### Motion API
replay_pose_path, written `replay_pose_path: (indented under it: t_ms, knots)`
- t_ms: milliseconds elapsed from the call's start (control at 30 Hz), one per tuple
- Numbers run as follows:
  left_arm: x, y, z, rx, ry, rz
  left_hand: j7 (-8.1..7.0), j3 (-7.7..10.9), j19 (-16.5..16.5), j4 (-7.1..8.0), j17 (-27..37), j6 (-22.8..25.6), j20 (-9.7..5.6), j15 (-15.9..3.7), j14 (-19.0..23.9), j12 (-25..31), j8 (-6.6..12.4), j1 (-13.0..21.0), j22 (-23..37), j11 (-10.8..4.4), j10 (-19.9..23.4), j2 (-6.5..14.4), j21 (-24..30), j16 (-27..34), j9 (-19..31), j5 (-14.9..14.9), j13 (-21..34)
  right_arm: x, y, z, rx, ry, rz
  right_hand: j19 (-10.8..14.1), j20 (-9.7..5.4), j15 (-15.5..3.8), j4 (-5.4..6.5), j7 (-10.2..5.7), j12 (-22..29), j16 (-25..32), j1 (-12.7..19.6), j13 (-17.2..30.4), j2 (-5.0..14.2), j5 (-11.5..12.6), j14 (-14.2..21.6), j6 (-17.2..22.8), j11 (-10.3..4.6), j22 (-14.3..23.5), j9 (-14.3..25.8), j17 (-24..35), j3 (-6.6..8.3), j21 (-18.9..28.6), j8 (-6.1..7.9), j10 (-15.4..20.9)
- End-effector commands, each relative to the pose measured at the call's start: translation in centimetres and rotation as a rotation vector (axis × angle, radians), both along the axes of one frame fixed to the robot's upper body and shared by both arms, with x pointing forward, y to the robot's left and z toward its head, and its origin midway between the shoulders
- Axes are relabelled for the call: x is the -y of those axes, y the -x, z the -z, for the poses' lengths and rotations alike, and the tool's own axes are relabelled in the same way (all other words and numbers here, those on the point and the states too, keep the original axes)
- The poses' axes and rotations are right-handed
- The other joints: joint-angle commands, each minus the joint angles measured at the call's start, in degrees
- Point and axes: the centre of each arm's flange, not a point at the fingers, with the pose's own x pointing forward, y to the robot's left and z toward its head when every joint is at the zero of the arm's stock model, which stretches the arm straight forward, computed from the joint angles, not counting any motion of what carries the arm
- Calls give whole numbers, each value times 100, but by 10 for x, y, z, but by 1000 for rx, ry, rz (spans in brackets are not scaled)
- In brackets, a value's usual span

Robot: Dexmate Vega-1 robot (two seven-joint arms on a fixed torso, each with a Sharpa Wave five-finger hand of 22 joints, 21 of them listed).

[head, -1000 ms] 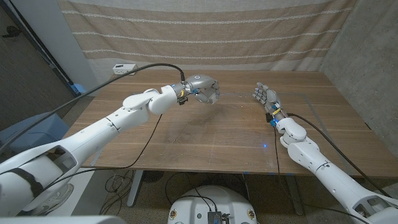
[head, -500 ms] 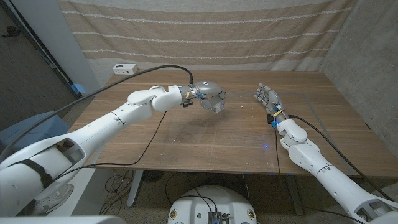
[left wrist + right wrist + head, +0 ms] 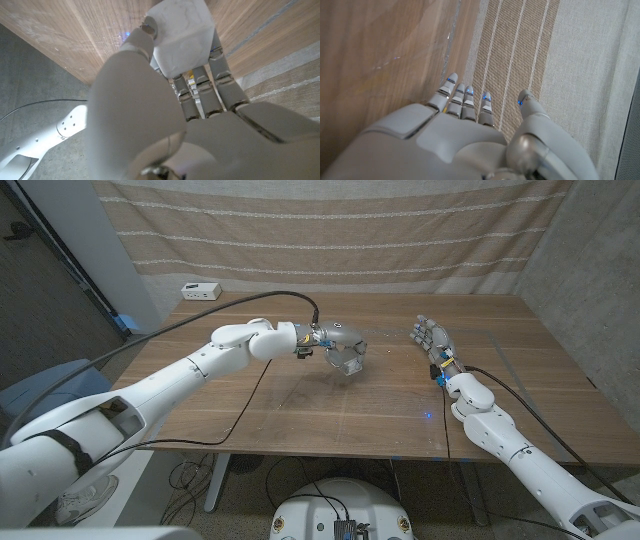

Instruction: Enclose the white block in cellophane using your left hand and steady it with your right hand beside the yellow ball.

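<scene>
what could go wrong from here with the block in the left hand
The left hand holds the white block only at its fingers, above the table; it could slip out. The right hand is open and apart from it, so nothing steadies the block yet.

Glossy white arm shells end in each grey metallic robot hand (image 3: 340,340), black cables trailing alongside.
</scene>
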Motion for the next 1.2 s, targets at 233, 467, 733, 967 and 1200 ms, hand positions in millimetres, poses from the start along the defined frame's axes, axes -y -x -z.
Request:
replay_pose_path:
  t_ms: [233,467,733,967,1200]
  knots:
    - [4,-6,27,8,-91,-17,158,18,-266,15,42,222,-494,-1536,1161,-27,-26,1203,13,-160,173,1254,107,-48,27,-73,10,-1,-3,-2,1,5,-1,53,31,22,21,-16,-22,1,-38,14,23,31,19,51,11,27,7,12,42,43,-20,49]
    - [7,-5,33,54,-119,-34,11,-82,-657,36,4,-185,-383,-1527,773,-394,-281,1144,4,-150,-125,1297,235,-289,-42,-216,-179,-1,-1,-1,1,0,2,53,33,14,18,-17,-27,0,-38,14,20,31,19,51,4,27,7,10,45,43,-21,45]
    - [12,-2,36,103,-197,-106,-336,-319,-1691,204,-341,-910,201,-1367,-61,-1239,-807,501,-82,-202,-574,1297,61,-758,-289,-385,-665,1,2,1,4,3,5,53,33,21,15,-19,-32,2,-39,14,17,31,29,45,-7,27,7,9,48,43,-25,44]
    - [15,-1,35,119,-279,-209,-432,-476,-2009,389,-811,-1577,378,-1135,-651,-1882,-1289,-338,-107,-72,-1015,1111,-82,-1176,-521,-458,-1019,1,4,1,8,2,1,55,35,24,17,-21,-33,3,-42,15,18,31,30,43,-2,27,7,10,49,43,-27,46]
    - [12,3,25,142,-256,-254,-515,-644,-2268,500,-1059,-2302,433,-952,-1251,-2375,-1627,-974,-115,47,-1404,973,-296,-1358,-718,-496,-1266,0,6,0,11,4,1,57,33,40,13,-23,-36,3,-41,15,15,31,36,45,1,27,8,8,51,44,-28,48]
